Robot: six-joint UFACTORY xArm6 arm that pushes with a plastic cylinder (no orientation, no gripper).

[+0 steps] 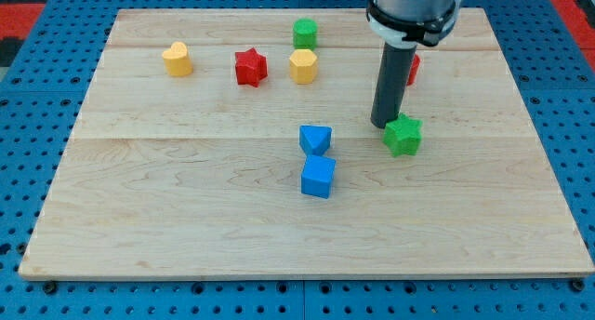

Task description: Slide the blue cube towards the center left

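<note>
Blue cube (pixel 318 177) lies lower-left of my tip (pixel 385 125) (well apart).

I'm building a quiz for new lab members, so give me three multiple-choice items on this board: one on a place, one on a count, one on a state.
1. Where is the blue cube?
A. just below the blue triangular block
B. at the view's top left
C. beside the yellow heart block

2. How many green blocks are there?
A. one
B. two
C. three

3. My tip is
A. against the blue cube
C. out of view
B. beside the green star block, apart from the blue cube

Key: 1 A, it sits right under the triangular block. 2 B, the star and the green block at the top. 3 B, the rod ends at the star's upper left.
</note>
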